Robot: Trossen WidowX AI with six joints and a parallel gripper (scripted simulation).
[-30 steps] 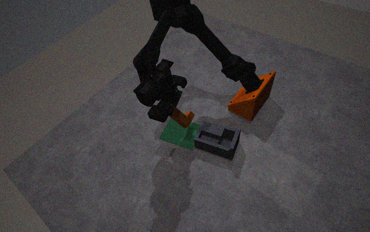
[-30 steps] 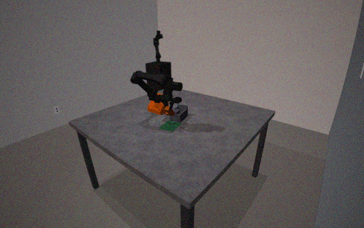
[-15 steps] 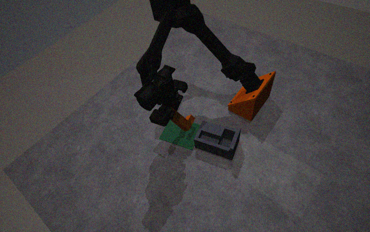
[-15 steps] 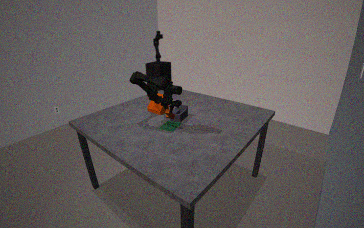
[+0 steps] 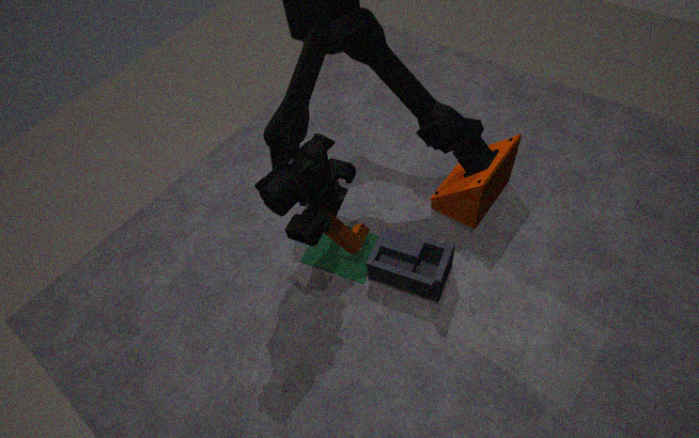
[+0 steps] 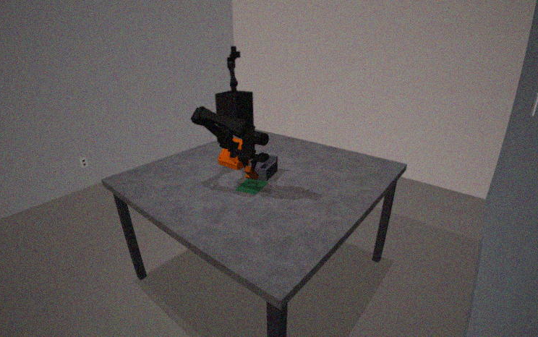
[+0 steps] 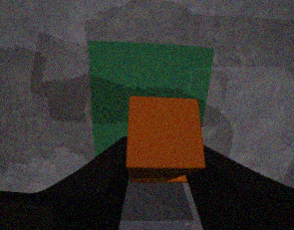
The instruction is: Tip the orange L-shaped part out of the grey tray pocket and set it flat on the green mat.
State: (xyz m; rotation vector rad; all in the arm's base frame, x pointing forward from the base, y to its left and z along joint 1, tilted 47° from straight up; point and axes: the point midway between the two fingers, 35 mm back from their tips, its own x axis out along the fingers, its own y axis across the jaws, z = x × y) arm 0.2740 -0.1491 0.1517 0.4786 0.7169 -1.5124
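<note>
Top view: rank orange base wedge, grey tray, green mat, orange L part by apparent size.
1. Orange base wedge and grey tray: look alike, no clear winner.
2. Green mat, partly covered.
3. L part, held in the gripper nearer the camera, yet smallest.

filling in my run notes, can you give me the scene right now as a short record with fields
hand: shut on the part
part: orange L, held tilted over the mat, not yet resting flat
tray: grey, L pocket vacant, beside the mat
mat: green, nothing lying flat on it yet
arm base: orange wedge behind the tray
left to do: lower, lay flat top side up, release
</note>
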